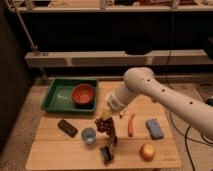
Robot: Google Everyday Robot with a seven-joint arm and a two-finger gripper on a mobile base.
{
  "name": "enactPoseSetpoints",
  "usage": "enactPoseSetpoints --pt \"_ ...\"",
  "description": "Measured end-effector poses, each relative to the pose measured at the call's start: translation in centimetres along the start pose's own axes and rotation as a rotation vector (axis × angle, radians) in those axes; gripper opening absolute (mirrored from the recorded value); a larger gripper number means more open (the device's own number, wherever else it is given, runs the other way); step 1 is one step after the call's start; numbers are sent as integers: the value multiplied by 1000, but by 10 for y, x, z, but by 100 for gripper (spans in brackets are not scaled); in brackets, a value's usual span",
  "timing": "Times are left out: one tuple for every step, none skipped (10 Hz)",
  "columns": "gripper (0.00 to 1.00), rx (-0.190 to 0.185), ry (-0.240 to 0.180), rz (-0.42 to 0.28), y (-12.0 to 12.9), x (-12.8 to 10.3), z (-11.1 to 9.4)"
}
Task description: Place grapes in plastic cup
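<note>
Here, my white arm (165,97) reaches in from the right and bends down over the middle of the pale wooden surface (55,150). My claw (105,120) points downward, just right of centre, and its fingers are pressed together, pinching the bumpy bunch of dark reddish-purple grapes (107,131). The bunch hangs below the claw, its lower end trailing toward the near right. Just left of it, apart from it, stands the small round light-blue plastic cup (89,135), upright with nothing in it.

Far left: a green rectangular tray (50,100) holding an orange-red round bowl (83,94). Left of the cup: a flat black oblong block (66,127), lying at a slant. Right of the grapes: a slim orange-red stick-shaped item (131,125), then a blue rectangular sponge (154,128). Near right: a round yellow-orange fruit (147,151). Near edge, below the grapes: a small dark object (106,155) whose kind I cannot tell. Behind the surface runs a pale shelf rail (75,57) before a dark background.
</note>
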Motion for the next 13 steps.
enactPoseSetpoints --pt "0 -6 10 4 9 -3 -11" --pt "0 -12 28 9 26 -12 -28" --pt "0 -17 38 9 35 -19 -39" --pt "0 -20 43 2 40 -22 -45" --pt "0 -27 48 -12 43 -26 -50" --pt "0 -36 45 -22 44 -29 -51" --pt "0 -43 39 -33 43 -30 -49" --pt "0 -45 36 -48 38 -28 -45" --pt "0 -50 35 -65 29 -24 -40" --pt "0 -54 31 -84 19 -17 -35" --pt "0 -54 29 -104 8 -11 -33" --pt "0 -58 25 -126 -1 -5 -35" --pt "0 -59 21 -142 -9 -2 -37"
